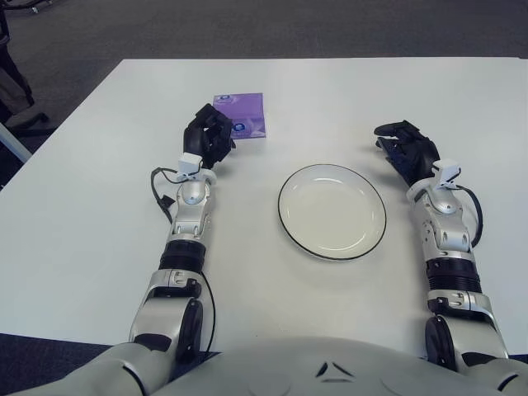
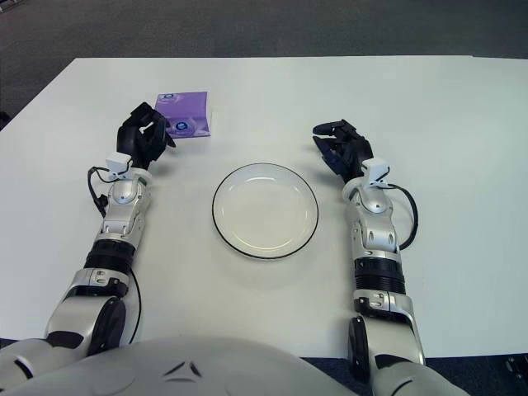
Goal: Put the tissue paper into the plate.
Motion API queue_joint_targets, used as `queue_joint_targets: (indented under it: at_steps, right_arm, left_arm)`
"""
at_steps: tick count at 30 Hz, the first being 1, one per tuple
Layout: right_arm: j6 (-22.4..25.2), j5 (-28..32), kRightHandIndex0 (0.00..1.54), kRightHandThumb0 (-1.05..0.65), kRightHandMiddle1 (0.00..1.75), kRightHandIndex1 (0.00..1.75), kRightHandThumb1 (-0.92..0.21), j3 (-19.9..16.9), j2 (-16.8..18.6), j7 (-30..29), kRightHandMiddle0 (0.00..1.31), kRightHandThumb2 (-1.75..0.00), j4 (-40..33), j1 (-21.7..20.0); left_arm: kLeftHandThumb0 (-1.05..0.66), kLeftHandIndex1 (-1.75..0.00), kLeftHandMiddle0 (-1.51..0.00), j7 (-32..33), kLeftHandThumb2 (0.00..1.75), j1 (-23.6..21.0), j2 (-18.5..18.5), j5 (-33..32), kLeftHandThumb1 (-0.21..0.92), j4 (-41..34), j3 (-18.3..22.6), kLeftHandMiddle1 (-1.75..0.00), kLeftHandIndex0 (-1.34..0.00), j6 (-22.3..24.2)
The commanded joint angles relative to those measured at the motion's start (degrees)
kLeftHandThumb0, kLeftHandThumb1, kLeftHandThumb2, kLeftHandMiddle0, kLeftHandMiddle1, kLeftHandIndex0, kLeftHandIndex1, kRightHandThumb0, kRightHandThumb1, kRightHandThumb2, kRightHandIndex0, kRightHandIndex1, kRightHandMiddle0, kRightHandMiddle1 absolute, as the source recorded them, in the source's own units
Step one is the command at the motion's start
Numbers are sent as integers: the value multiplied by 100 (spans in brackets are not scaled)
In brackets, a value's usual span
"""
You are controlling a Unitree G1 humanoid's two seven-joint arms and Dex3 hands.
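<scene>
The tissue paper is a flat purple pack [image 1: 244, 113] lying on the white table at the far left of centre. My left hand [image 1: 211, 134] is just in front of it and to its left, with its fingertips at the pack's near left corner. The fingers are spread and grasp nothing. The white plate [image 1: 332, 213] with a dark rim sits empty in the middle of the table, between my arms. My right hand [image 1: 403, 145] is held above the table to the right of the plate, fingers relaxed and empty.
The white table [image 1: 99, 206] extends wide on both sides, with its far edge behind the pack. Dark carpet lies beyond it. Part of a chair [image 1: 12, 82] shows at the far left, off the table.
</scene>
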Motion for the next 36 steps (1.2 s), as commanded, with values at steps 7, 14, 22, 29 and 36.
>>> queue_joint_targets:
  at_steps: [7,14,22,29,36]
  right_arm:
    - [-120,4,61,-1,112,140,-92,24,126,29,54,-15,240,217]
    - [-148,0,61,-1,112,140,-92,29,126,39,54,-15,302,193]
    - [-191,4,61,-1,112,140,-92,22,116,74,54,-15,378,173]
    - [-162,13,61,-1,112,140,-92,14,102,120,54,-15,387,161]
    - [-131,18,62,-1,112,140,-92,13,93,169,54,-15,394,153]
  left_arm:
    - [-32,-175,-93,244,39,764,-97,209,92,577,-35,-175,-75,6]
    - [-32,-175,-93,1064,38,640,198,1099,92,889,-235,-175,-75,-394]
    - [-33,-175,-87,1623,38,383,476,1485,92,1560,-363,-175,-71,-1307]
    - [-40,-169,-81,2572,41,197,913,2373,92,1827,-660,-175,-64,-1743]
    - [-42,-165,-80,3630,41,140,1152,3317,92,1471,-982,-175,-64,-1503]
